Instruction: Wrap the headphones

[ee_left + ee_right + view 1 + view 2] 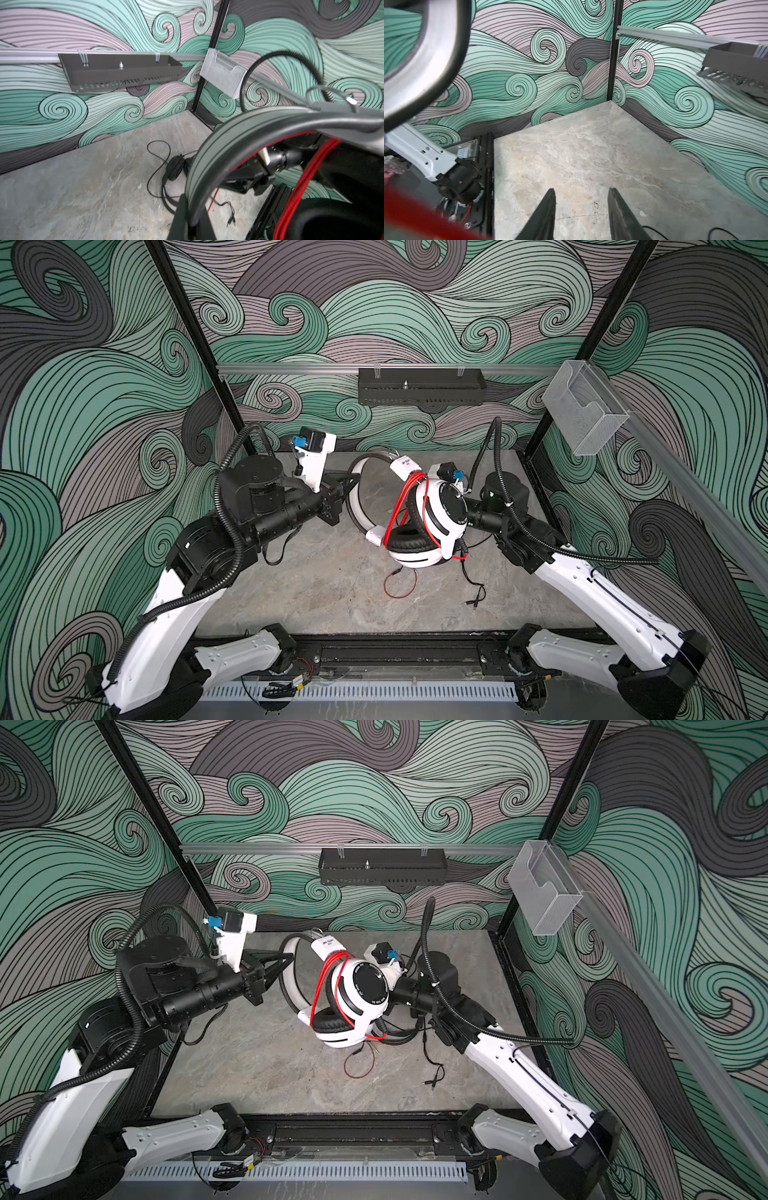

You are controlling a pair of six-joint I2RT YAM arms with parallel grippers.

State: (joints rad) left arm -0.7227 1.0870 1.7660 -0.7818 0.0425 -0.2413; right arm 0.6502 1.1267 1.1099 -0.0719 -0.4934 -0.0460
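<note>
the grey marbled table [291,593] carries everything. the white headset [436,510] is held off it near the middle, its headband [355,506] arcing toward the left arm and its cups toward the right arm. the black headset [174,168] lies on the table under the right arm, its black cord [473,585] unwound. the left pincer [352,480] is clamped shut on the headband. the right pincer [581,190] stands parted and empty, tucked behind the upper cup and hidden in both top views. the red cord [401,497] loops several times from band to cups. its loose tail [401,585] curls on the table just below the lower cup, lower than the right pincer and toward the front edge. the right arm looks nearer, so it would likely reach down and forward.
</note>
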